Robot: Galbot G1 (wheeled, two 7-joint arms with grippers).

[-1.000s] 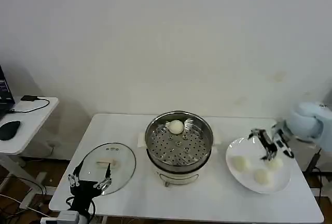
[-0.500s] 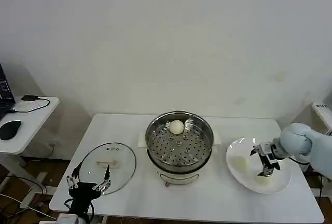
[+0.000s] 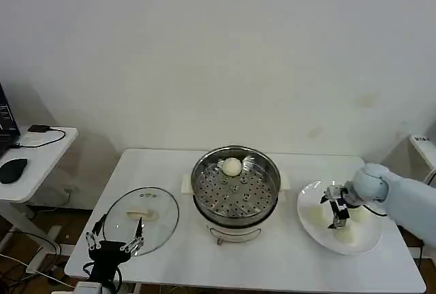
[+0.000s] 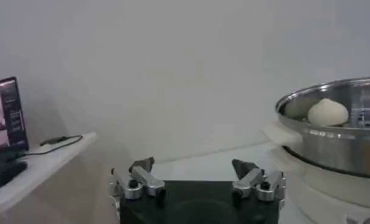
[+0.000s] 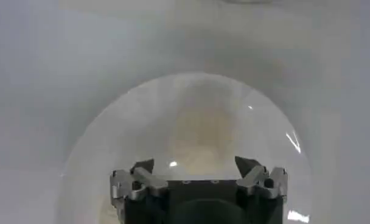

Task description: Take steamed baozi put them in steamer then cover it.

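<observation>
The steel steamer [image 3: 235, 192] stands mid-table with one steamed baozi [image 3: 231, 167] on its perforated tray; the left wrist view shows the same steamer [image 4: 331, 143] and baozi [image 4: 328, 112]. More baozi lie on the white plate [image 3: 368, 243], one at its left [image 3: 312, 214] and one at its front [image 3: 343, 234]. My right gripper [image 3: 334, 220] hangs open just over the plate between them, and its wrist view shows the open gripper [image 5: 194, 164] above a blurred cream patch. The glass cover [image 3: 141, 218] lies flat at the table's left. Near it, my left gripper [image 3: 113, 243] is open and empty.
A white side desk [image 3: 37, 161] with a mouse and cables stands off to the left. The table's front edge runs close to my left gripper. Bare tabletop lies between the steamer and the plate.
My right gripper has swung from the plate's far right side leftward and down over the plate's middle. My left gripper has barely moved. The baozi have not moved.
</observation>
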